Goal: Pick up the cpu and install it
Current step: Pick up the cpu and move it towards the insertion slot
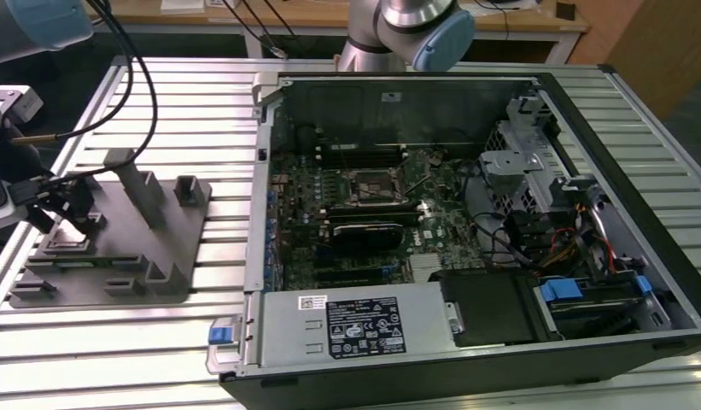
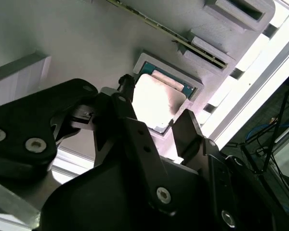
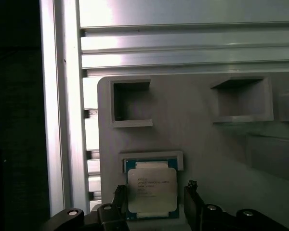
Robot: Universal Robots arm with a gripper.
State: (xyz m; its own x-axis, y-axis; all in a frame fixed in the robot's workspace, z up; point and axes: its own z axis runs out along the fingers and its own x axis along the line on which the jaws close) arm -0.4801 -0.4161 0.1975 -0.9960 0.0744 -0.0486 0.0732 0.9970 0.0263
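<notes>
Square silvery cpu (image 3: 151, 193), blue-green rim

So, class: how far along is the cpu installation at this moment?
Done: the end effector is at the fixture plate, straddling the cpu. In hand: nothing gripped; the cpu lies in its holder, a gap beside it. Left: pick-up and install into the computer case.

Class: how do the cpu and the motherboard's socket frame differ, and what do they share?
The cpu is silvery; the socket frame is grey around a dark middle. The cpu lies in the fixture plate outside the case; the socket frame sits inside it. The open gripper straddles the cpu, not the socket frame. Both are square.
</notes>
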